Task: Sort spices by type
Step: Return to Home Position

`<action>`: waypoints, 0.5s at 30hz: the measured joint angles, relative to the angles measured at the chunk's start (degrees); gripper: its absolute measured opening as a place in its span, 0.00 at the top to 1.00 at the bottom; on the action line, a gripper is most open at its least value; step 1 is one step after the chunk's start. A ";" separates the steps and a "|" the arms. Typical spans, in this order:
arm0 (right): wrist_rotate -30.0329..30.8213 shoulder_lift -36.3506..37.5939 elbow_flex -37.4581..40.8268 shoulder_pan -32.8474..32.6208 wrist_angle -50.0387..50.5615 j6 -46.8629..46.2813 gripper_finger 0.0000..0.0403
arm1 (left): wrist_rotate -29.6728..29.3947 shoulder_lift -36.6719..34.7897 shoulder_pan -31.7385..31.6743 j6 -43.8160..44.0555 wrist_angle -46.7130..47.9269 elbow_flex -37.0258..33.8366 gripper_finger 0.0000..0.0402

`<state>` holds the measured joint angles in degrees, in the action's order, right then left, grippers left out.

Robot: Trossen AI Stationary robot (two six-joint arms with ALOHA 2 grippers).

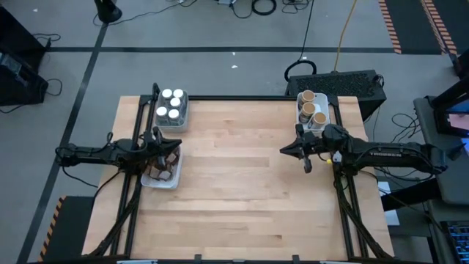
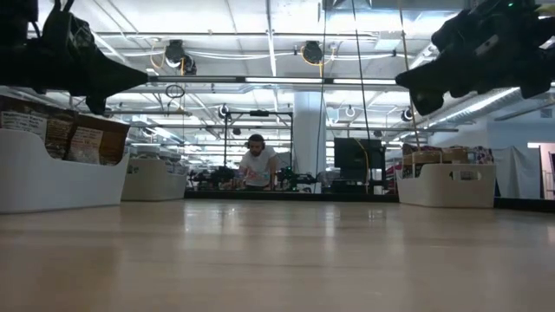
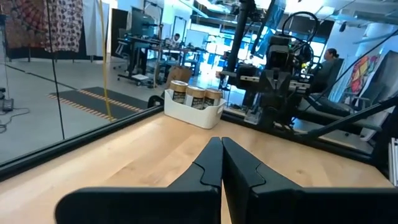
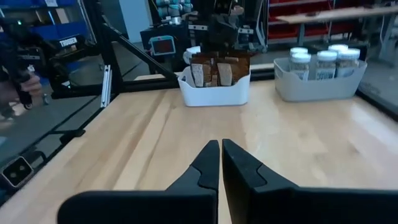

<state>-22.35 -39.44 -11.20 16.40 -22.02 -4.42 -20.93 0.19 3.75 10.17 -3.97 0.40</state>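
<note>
The white-lidded jars [image 1: 171, 103] stand in a white tray at the table's far left, also seen as jars [image 4: 320, 60]. The tan-topped jars [image 1: 311, 110] stand in a white tray at the far right, and show again as jars [image 3: 193, 94]. Brown crinkled packets [image 4: 214, 70] stand upright in a third tray at the left edge, under my left arm [image 1: 157, 165]. My left gripper [image 3: 221, 163] hovers shut above the packet tray, holding nothing. My right gripper [image 4: 220, 164] hovers shut near the tan-jar tray, empty.
The bare wooden tabletop [image 1: 242, 176] spreads between the two arms. A black metal frame [image 1: 139, 117] runs along the table's left and right edges. A person [image 2: 257, 165] sits far behind the table; another person [image 3: 323, 62] sits in the background beyond the right arm.
</note>
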 joint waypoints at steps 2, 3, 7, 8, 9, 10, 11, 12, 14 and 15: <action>0.00 0.02 0.00 0.00 0.82 -1.63 1.00 | -0.09 0.04 0.02 -0.04 -0.04 -0.02 0.98; -0.02 0.02 0.00 0.00 1.28 -2.06 1.00 | -0.12 0.04 0.00 -0.04 -0.07 -0.02 0.98; 0.00 0.02 0.00 0.00 1.84 -2.29 1.00 | -0.15 0.04 0.01 -0.07 -0.06 -0.04 0.98; -0.01 0.02 0.00 0.00 1.79 -2.31 1.00 | -0.16 0.04 0.02 -0.10 -0.04 -0.04 0.98; 0.00 0.02 0.00 0.00 1.82 -2.33 1.00 | -0.16 0.04 0.02 -0.10 -0.05 -0.04 0.98; 0.00 0.02 0.00 0.00 1.82 -2.37 1.00 | -0.17 0.04 0.02 -0.10 -0.06 -0.04 0.98; 0.00 0.02 0.00 0.00 1.80 -2.39 1.00 | -0.17 0.04 0.00 -0.10 -0.04 -0.04 0.98; 0.00 0.02 0.00 0.00 1.79 -2.39 1.00 | -0.17 0.04 0.01 -0.10 -0.04 -0.04 0.98; 0.00 0.02 0.00 0.00 1.82 -2.41 1.00 | -0.19 0.04 0.02 -0.10 -0.04 -0.04 0.98; 0.00 0.02 0.00 0.00 1.79 -2.41 1.00 | -0.21 0.04 0.01 -0.09 -0.04 -0.04 0.98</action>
<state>-22.35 -39.42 -11.20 16.40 -20.23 -6.83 -21.14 0.23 3.76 10.07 -4.01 0.36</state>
